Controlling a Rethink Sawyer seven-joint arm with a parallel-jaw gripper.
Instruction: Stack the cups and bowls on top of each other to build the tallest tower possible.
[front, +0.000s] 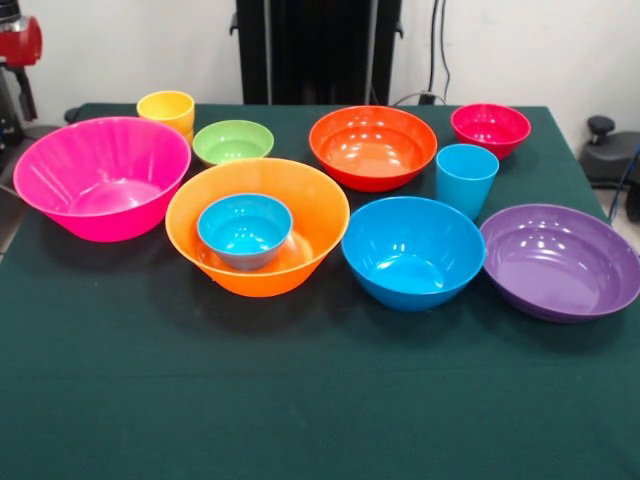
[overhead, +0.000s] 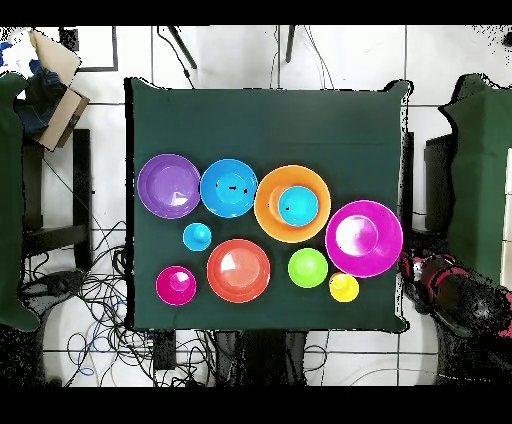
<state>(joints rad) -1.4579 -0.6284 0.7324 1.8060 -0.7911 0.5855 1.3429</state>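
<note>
The large orange bowl (front: 320, 215) (overhead: 268, 205) stands mid-table with the small teal bowl (front: 244, 228) (overhead: 298, 205) upright inside it. Standing singly around it are the large pink bowl (front: 100, 175) (overhead: 364, 238), blue bowl (front: 412, 250), purple bowl (front: 560, 260), red-orange bowl (front: 372, 147), small green bowl (front: 232, 142) and small magenta bowl (front: 490, 128). The yellow cup (front: 166, 110) (overhead: 343, 287) stands behind the pink bowl. The light blue cup (front: 466, 178) (overhead: 197, 236) stands between the red-orange and blue bowls. The red and black arm (front: 20, 45) (overhead: 445, 290) is off the table's side, beyond the pink bowl; its gripper cannot be made out.
The dark green table cloth (front: 300, 400) has a wide bare strip along the table's front edge. The black pedestal (front: 315, 50) stands behind the table. Cables lie on the floor (overhead: 100, 300) beside the table.
</note>
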